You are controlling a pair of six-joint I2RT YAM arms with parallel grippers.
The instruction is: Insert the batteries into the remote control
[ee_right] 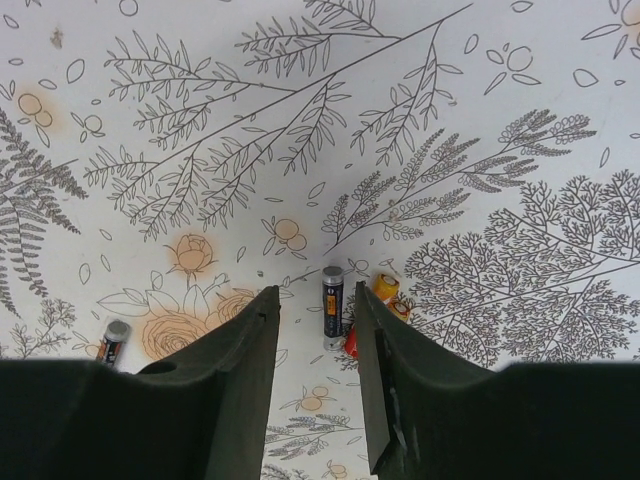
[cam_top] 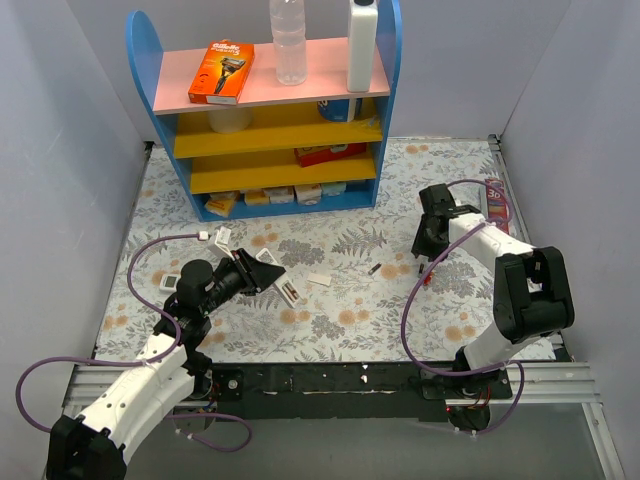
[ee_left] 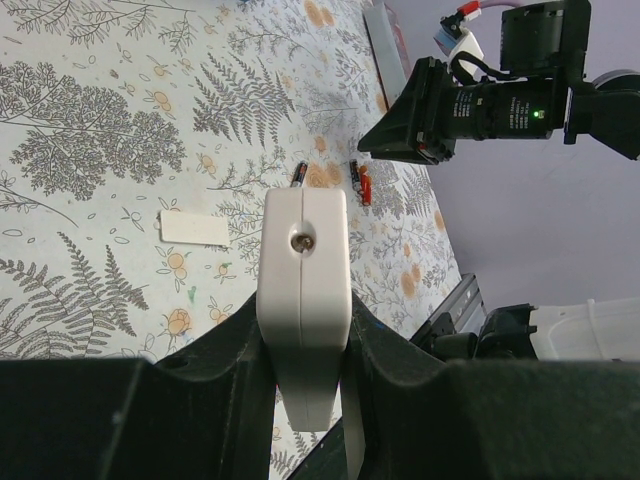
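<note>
My left gripper is shut on the white remote control, which sticks out forward between the fingers, above the table. In the top view the gripper and the remote are left of centre. My right gripper is open and hangs low over a dark battery that lies between its fingertips, apart from both. A second dark battery lies to the left; it also shows in the top view. In the top view the right gripper is right of centre.
A small flat white cover plate lies on the floral cloth near the remote, also in the top view. Orange and red small cells lie right beside the battery under my right gripper. A blue shelf unit stands at the back.
</note>
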